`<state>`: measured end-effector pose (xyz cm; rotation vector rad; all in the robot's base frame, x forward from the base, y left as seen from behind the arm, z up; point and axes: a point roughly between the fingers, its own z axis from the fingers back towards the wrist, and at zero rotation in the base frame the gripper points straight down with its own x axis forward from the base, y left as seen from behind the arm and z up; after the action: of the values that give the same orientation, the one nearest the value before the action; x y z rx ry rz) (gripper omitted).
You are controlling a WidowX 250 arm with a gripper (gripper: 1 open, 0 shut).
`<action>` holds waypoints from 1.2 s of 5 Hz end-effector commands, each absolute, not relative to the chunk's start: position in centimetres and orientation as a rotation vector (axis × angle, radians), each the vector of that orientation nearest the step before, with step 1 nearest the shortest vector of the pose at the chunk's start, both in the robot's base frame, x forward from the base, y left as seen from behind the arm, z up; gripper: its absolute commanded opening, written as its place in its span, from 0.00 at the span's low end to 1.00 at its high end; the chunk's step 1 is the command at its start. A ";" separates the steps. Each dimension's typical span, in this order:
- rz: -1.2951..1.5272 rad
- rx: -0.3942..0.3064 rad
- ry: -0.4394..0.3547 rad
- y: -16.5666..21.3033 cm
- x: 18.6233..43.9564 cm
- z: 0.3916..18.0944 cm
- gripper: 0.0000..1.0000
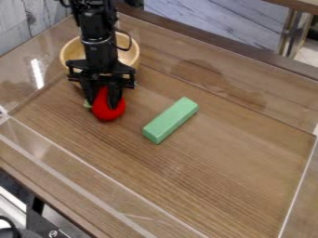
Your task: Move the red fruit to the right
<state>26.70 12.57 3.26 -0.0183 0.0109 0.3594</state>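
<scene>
The red fruit point(112, 112) lies on the wooden table, left of centre, just in front of the wooden bowl. My gripper point(107, 99) points straight down over it. The black fingers point(91, 94) come down on both sides of the fruit's upper part and are shut on it. The fruit's top and its green cap are partly hidden by the fingers. Its lower red half shows below them, resting on or just above the table.
A wooden bowl point(71, 54) stands right behind the gripper. A light-green rectangular block point(170, 120) lies at an angle to the right of the fruit. Clear plastic walls point(25, 56) run around the table top.
</scene>
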 end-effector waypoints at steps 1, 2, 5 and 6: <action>0.302 -0.013 -0.090 11.5 28.2 6.8 0.00; 0.356 -0.023 -0.133 10.8 29.2 9.4 0.00; 0.237 -0.085 -0.190 1.5 32.4 13.4 0.00; 0.184 -0.088 -0.189 -3.2 33.4 12.6 0.00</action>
<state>32.58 -3.64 10.68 -0.0833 -0.1225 0.1679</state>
